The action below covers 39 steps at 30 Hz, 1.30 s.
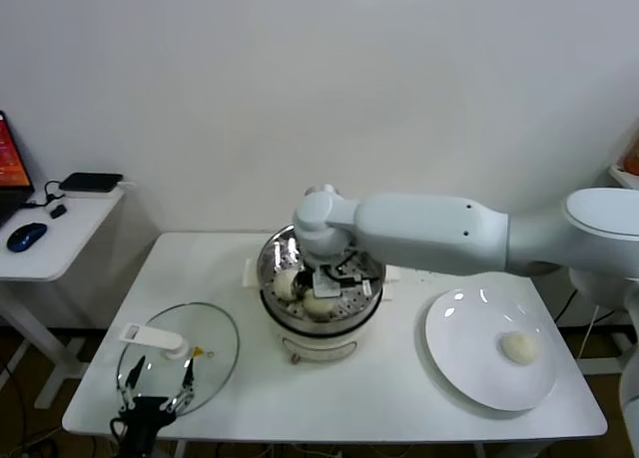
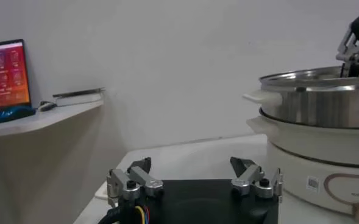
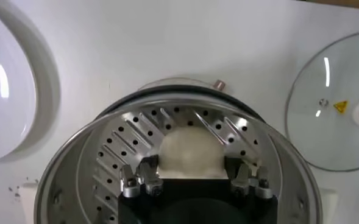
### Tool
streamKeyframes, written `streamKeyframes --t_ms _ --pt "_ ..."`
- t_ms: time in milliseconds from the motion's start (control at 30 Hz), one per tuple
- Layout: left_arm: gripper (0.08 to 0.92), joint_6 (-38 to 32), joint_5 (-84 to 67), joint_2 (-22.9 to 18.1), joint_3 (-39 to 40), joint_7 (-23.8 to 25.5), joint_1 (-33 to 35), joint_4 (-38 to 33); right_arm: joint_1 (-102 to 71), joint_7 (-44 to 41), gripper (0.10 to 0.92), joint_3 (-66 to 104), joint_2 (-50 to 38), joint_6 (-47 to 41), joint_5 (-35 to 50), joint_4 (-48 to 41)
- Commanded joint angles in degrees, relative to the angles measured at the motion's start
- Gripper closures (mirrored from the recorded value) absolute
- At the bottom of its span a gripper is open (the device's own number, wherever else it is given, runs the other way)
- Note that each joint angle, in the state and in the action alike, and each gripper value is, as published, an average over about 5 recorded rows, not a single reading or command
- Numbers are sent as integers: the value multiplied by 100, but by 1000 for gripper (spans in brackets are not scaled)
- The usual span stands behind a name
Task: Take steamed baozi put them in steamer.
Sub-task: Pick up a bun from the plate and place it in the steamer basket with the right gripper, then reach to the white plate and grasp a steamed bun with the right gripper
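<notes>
The steamer (image 1: 300, 340) stands at the table's middle, a shiny pot (image 2: 325, 103) on a white base. My right gripper (image 1: 334, 276) reaches down into it from the right. In the right wrist view it (image 3: 192, 164) is shut on a steamed baozi (image 3: 191, 149), with a finger against each side of the bun, just over the perforated tray (image 3: 121, 143). The head view shows two baozi in the pot, one (image 1: 288, 283) to the left and one (image 1: 319, 305) under the gripper. Another baozi (image 1: 519, 346) lies on the white plate (image 1: 469, 363). My left gripper (image 1: 160, 386) waits open at the front left.
The round glass lid (image 1: 205, 343) with its white handle lies flat at the front left, under my left gripper (image 2: 190, 162). The plate (image 3: 2, 91) sits right of the steamer. A side desk (image 1: 60, 233) with a mouse and laptop stands off to the left.
</notes>
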Motion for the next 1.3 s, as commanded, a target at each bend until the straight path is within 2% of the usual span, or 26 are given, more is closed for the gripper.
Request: streamKeyframes --t_ms 33,300,500,667,867,1033,1300 --pt "177 11 13 -13 18 0 -10 4 -76 -12 321 -10 -32 -5 -1 69" --pt "177 5 18 -15 16 -2 -9 26 -96 22 317 -25 -70 5 15 85" --pt "177 6 17 -15 13 -3 -10 23 -82 21 222 -18 -70 32 84 73" --pt "177 13 21 -14 15 -4 -15 16 93 -9 203 27 -148 52 301 44" --pt "177 14 30 -7 22 -3 -10 12 662 -81 202 35 -396 17 993 -137" --pt "177 18 40 -4 31 -6 -9 6 1212 -131 203 -95 -668 -237 1949 -472" --pt "177 27 50 23 58 -5 7 -46 1892 -57 203 -856 -1601 -1766 3693 -928"
